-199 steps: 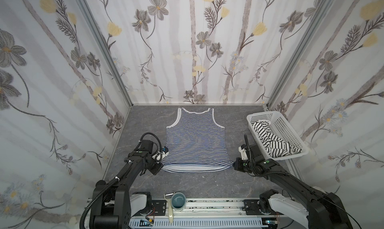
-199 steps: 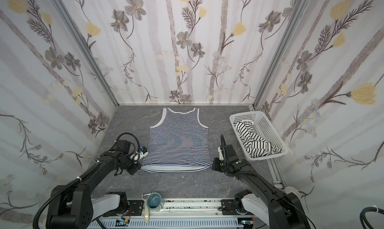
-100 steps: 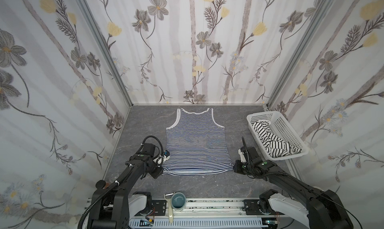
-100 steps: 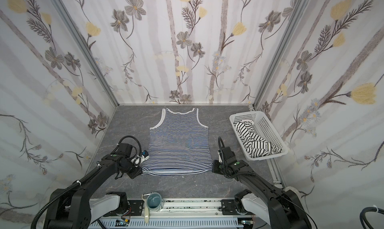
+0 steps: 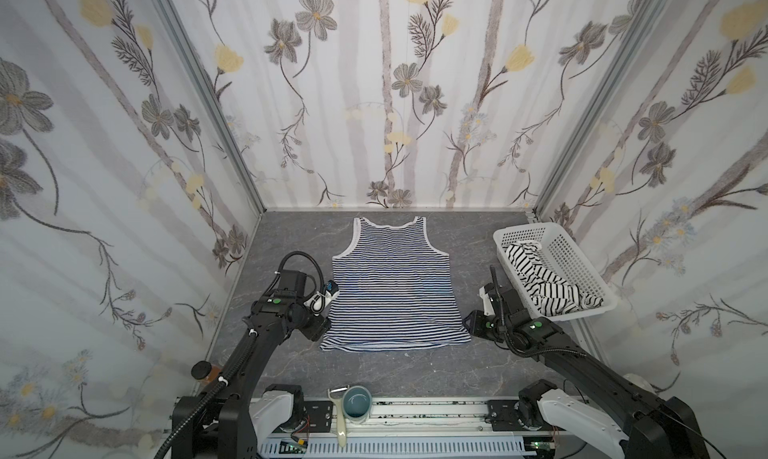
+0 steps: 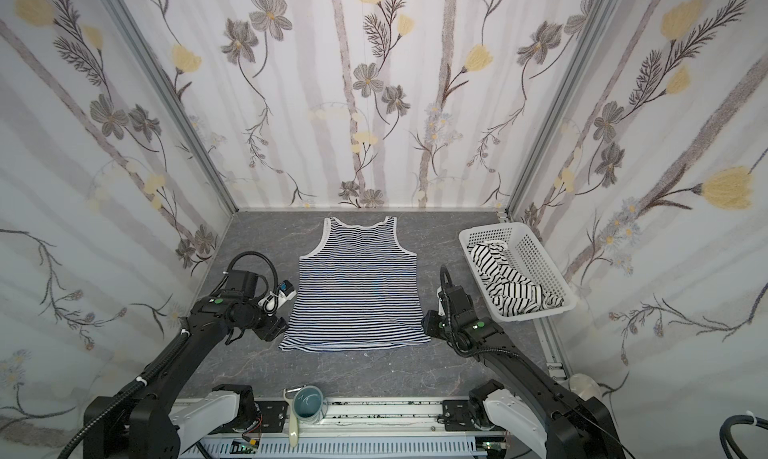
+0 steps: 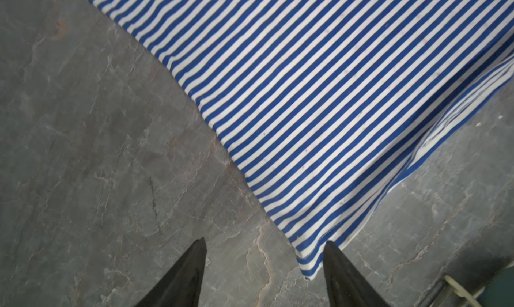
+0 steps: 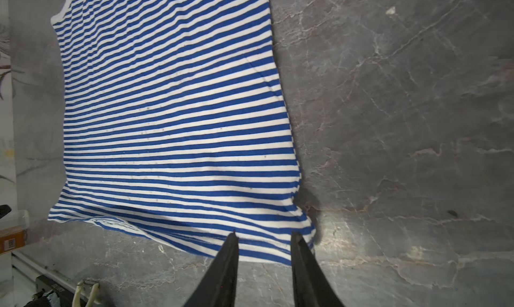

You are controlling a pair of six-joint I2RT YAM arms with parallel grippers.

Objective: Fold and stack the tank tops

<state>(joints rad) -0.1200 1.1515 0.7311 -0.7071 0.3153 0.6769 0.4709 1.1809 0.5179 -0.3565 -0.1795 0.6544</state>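
The navy-striped tank top [image 5: 392, 286] is laid flat, presumably for folding. Its hem corners are flanked by the left gripper [image 7: 264, 240], spread, and the right gripper [image 8: 264, 232], narrowly parted.

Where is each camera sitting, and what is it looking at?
Both top views: high above the robot's front, looking down and back at the navy striped top on the grey table; left arm and right arm show.
Left wrist: on the left arm, looking down at the top's hem corner; black jaws wide apart.
Right wrist: on the right arm, looking across the top; jaws apart at its hem.
Shared: every view sees that top.
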